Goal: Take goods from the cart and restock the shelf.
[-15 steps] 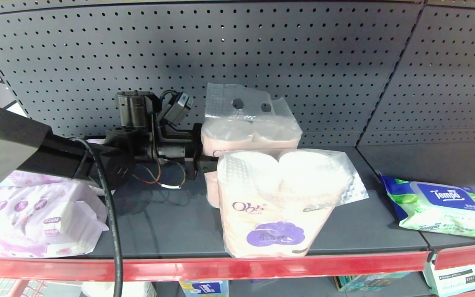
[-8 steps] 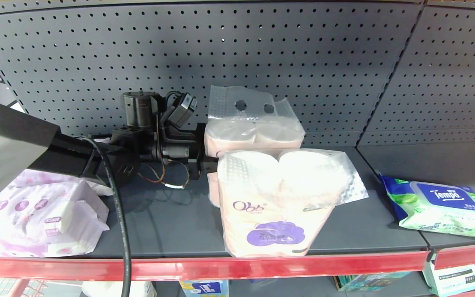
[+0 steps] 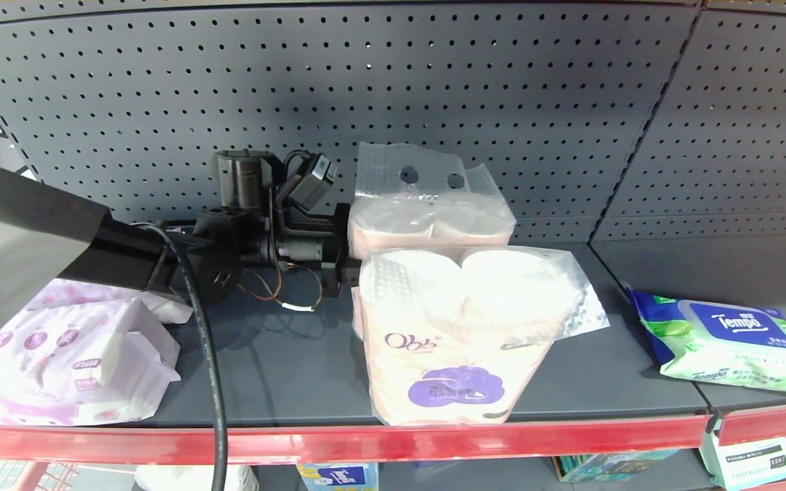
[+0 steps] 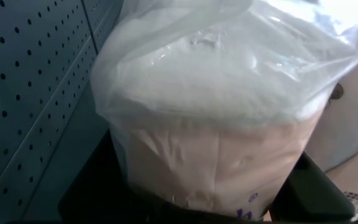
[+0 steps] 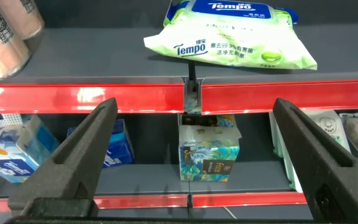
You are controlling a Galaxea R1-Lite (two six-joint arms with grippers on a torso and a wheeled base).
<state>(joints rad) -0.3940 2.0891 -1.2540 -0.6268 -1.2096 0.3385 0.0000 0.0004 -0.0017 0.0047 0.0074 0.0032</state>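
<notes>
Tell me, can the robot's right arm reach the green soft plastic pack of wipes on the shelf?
Probably yes. The right gripper is open, facing the green soft plastic pack of wipes, which lies just behind the red shelf rail with nothing between.

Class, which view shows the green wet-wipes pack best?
Head view: the wet-wipes pack lies flat on the shelf, top face and blue flap visible. The right wrist view gives its front edge, cropped above; the left wrist view faces a roll pack.

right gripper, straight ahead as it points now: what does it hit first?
Likely the red shelf rail, level with the open right gripper; a touch lower and it passes under toward the patterned box. Depth is unclear.
</notes>
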